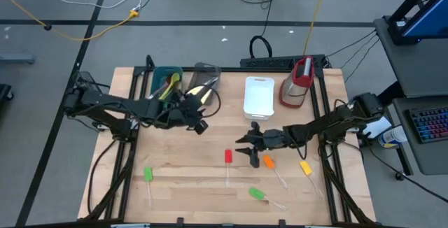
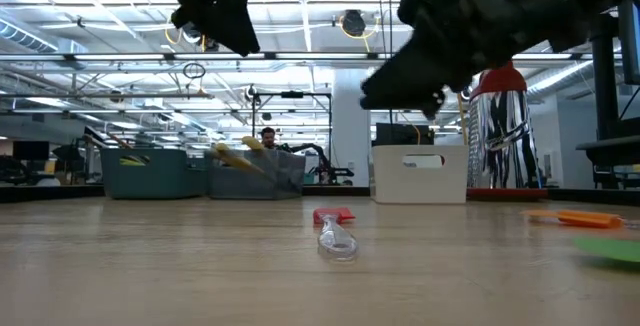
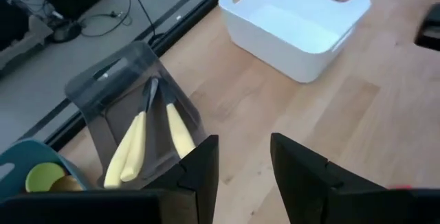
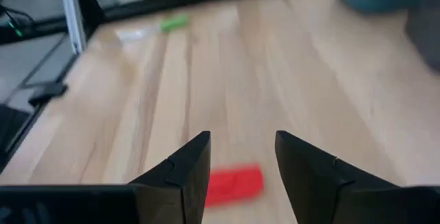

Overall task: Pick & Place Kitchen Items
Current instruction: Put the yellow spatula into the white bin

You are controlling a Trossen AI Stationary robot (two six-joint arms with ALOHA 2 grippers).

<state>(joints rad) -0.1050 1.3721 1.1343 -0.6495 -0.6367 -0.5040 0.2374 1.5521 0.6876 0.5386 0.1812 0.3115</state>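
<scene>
I have the right gripper [image 1: 246, 146] hanging over the middle of the tabletop [image 1: 189, 186] with its fingers [image 4: 180, 172] spread apart and nothing between them. Through its wrist camera the red spatula [image 4: 234, 185] lies flat on the wood just beyond the fingertips, its red head showing in the gap between them; I see no contact. From above, that spatula [image 1: 228, 159] sits just beside the gripper, with its clear handle pointing toward the near edge.

The left gripper [image 1: 199, 124] is up over the back left part of the tabletop, beside the grey tub [image 1: 203, 81]. Its fingers [image 3: 203, 169] are parted too and carry nothing. Its wrist camera looks down on three pale-handled knives [image 3: 148, 138] resting in the grey tub [image 3: 110, 86], leaning side by side. The teal tub [image 1: 166, 80] next to it holds a yellow-green utensil I cannot make out more closely. The white tub [image 1: 258, 95] stands farther along the back.

Loose on the wood are an orange spatula [image 1: 269, 163] just beside the right gripper, a yellow spatula [image 1: 306, 168] nearer the right edge, a green spatula [image 1: 257, 194] toward the front, and another green spatula [image 1: 148, 175] at the front left.
</scene>
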